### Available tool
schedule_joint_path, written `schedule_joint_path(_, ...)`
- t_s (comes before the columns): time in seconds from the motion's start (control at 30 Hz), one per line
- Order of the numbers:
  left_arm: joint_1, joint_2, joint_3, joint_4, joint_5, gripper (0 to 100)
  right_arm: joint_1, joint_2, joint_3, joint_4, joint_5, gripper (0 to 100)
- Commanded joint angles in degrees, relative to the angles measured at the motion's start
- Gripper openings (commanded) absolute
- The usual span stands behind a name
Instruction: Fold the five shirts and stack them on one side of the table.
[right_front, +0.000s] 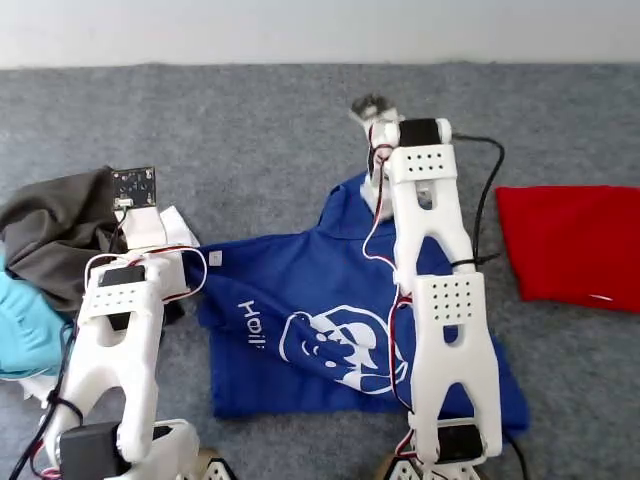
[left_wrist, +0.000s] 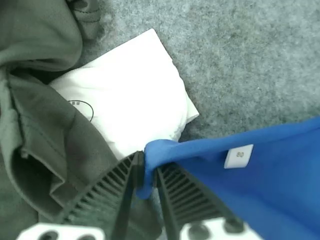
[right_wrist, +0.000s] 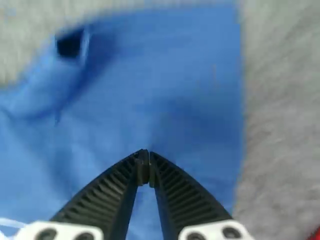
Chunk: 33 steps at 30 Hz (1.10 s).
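The blue shirt (right_front: 300, 330) lies spread mid-frame in the high view. The left gripper (left_wrist: 145, 172) is clamped on its edge near the tag, and the right gripper (right_wrist: 143, 167) has its jaws together over the cloth at upper centre, though I can't tell whether it is pinching any. I'd lift evenly and fold across in one flat sweep, clear of the white shirt (left_wrist: 125, 105). The grey shirt lies partly on the white shirt: the grey shirt (right_front: 55, 230) and turquoise shirt (right_front: 25, 325) heaped at the left edge, the red shirt (right_front: 570, 245) flat at right.
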Motion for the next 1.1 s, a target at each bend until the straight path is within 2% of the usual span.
schedule_joint_path(0.0, 0.18, -0.18, -2.15, -0.18, -0.44, 1, 2.59, -7.34, 12.66, 2.59, 0.00, 1.3)
schedule_joint_path(0.27, 0.18, -0.35, -2.07, -0.26, -0.44, 1, 6.55, -14.20, 36.92, 2.33, 5.10, 1.3)
schedule_joint_path(0.5, 0.18, -0.35, -1.98, -0.26, -0.44, 1, 6.46, -27.82, 55.30, 1.98, 10.64, 1.4)
schedule_joint_path(0.57, 0.18, -0.35, -1.98, -0.26, -0.44, 1, 6.37, -30.90, 58.99, -1.01, 11.08, 1.9)
schedule_joint_path(0.87, 0.18, -0.35, -1.98, -0.26, -0.44, 1, 5.32, -42.77, 52.66, -3.12, 10.55, 2.0)
schedule_joint_path(1.07, 0.26, -0.35, -1.98, -0.26, -0.44, 1, -1.54, -44.79, 41.76, 2.24, 10.55, 2.0)
